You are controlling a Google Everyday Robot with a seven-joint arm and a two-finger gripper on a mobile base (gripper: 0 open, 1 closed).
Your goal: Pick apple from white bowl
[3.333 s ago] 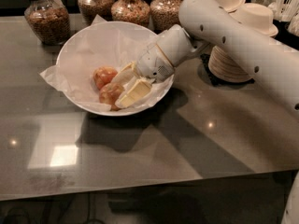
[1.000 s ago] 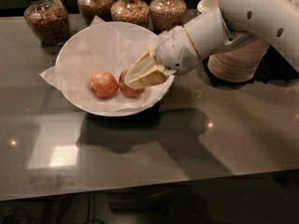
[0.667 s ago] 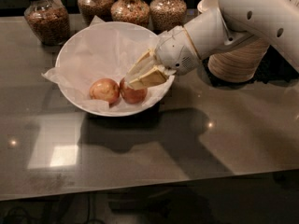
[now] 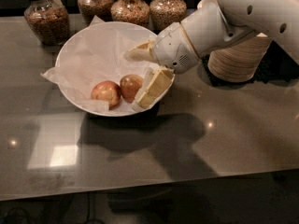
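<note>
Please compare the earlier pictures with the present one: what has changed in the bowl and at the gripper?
The gripper has opened: a second ago its fingers lay together over the apple; now they stand wide apart, one farther back, one just right of the apple. Nothing is held. The paler apple rolled slightly toward the front. The white bowl, jars and stacked paper bowls stayed.
</note>
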